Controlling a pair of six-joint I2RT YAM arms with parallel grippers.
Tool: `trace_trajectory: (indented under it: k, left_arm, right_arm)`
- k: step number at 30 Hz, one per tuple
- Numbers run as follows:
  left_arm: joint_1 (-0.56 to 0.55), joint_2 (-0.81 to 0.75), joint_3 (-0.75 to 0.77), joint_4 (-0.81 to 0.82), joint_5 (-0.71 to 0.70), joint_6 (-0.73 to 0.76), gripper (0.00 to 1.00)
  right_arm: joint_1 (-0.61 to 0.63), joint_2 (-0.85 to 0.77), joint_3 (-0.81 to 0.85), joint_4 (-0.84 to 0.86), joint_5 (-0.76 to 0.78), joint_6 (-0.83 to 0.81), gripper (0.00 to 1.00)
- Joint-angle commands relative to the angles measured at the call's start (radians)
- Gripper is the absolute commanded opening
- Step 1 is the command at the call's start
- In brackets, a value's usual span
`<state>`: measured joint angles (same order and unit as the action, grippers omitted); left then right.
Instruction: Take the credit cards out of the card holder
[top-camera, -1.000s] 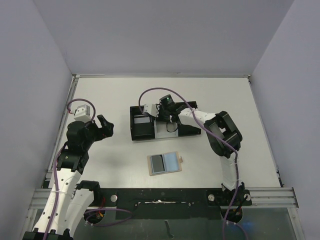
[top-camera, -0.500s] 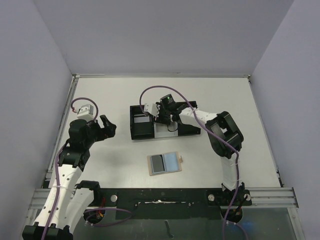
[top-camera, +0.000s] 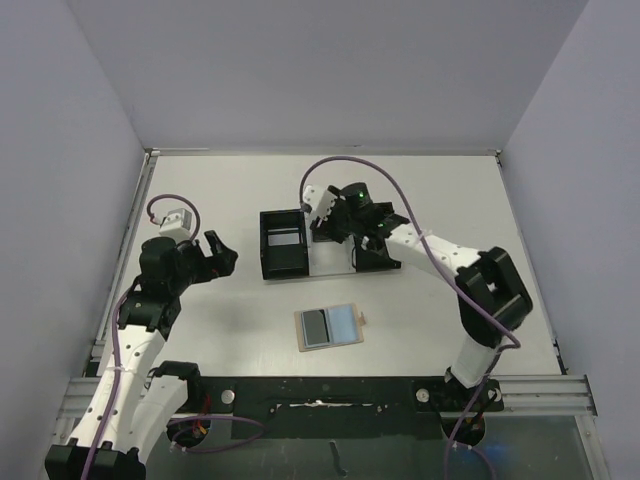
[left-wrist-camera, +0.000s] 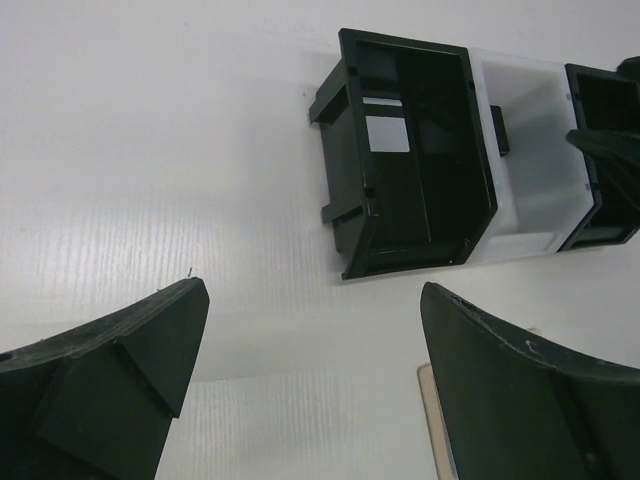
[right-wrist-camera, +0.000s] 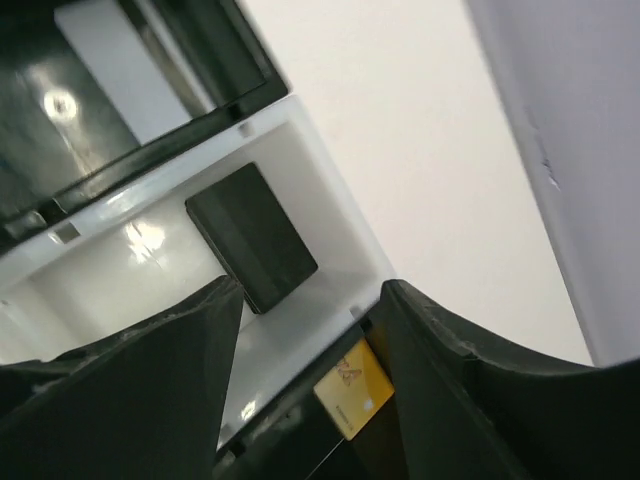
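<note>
Risen since a second ago, hovering over far side of black tray (top-camera: 264, 245), right gripper (top-camera: 330, 225) spread, empty; left gripper (top-camera: 222, 252) spread too, well clear of open card holder (top-camera: 330, 326).

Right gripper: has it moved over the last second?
Yes. Against the unmoved black tray, the right gripper has risen, staying near the middle compartment in the top view.
</note>
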<state>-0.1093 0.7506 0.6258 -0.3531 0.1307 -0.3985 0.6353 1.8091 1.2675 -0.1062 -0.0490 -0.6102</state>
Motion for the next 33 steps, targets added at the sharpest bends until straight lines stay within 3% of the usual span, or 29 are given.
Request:
trace_trajectory:
  k: [1,2,3,4,5,8,13,17,23,29,33]
  left_arm:
    - [0.005,-0.001,0.006,0.072,0.086,0.012,0.89]
    - [0.005,0.001,0.006,0.073,0.104,0.004,0.92]
    - [0.006,0.004,0.005,0.069,0.132,-0.016,0.95]
    - [0.006,0.017,0.001,0.074,0.183,-0.047,0.95]
    - [0.006,0.033,-0.013,0.1,0.256,-0.092,0.95]
    - [-0.012,0.073,-0.096,0.232,0.462,-0.257,0.93]
    - [-0.118,0.047,-0.189,0.287,0.388,-0.377,0.87]
    - [-0.216,0.077,-0.253,0.359,0.365,-0.463,0.74]
    - [-0.382,0.164,-0.26,0.394,0.247,-0.52,0.59]
    - [-0.477,0.233,-0.226,0.384,0.17,-0.534,0.49]
    - [-0.5,0.283,-0.21,0.399,0.151,-0.56,0.44]
  right_arm:
    - [-0.001,-0.273,-0.164,0.279,0.055,0.315,0.6]
    - [-0.002,-0.324,-0.199,0.297,0.083,0.434,0.68]
    - [-0.008,-0.362,-0.216,0.279,0.128,0.583,0.81]
    - [-0.025,-0.391,-0.211,0.207,0.12,0.729,0.94]
    - [-0.056,-0.408,-0.194,0.121,0.031,0.852,0.99]
    - [-0.131,-0.41,-0.214,0.024,-0.337,1.073,0.98]
    - [-0.088,-0.49,-0.449,0.151,-0.356,1.327,1.0]
    - [-0.001,-0.522,-0.567,0.206,-0.263,1.507,0.88]
    - [0.138,-0.535,-0.63,0.134,-0.036,1.658,0.61]
    - [0.161,-0.475,-0.654,0.177,-0.09,1.703,0.47]
    - [0.173,-0.452,-0.66,0.172,-0.105,1.71,0.42]
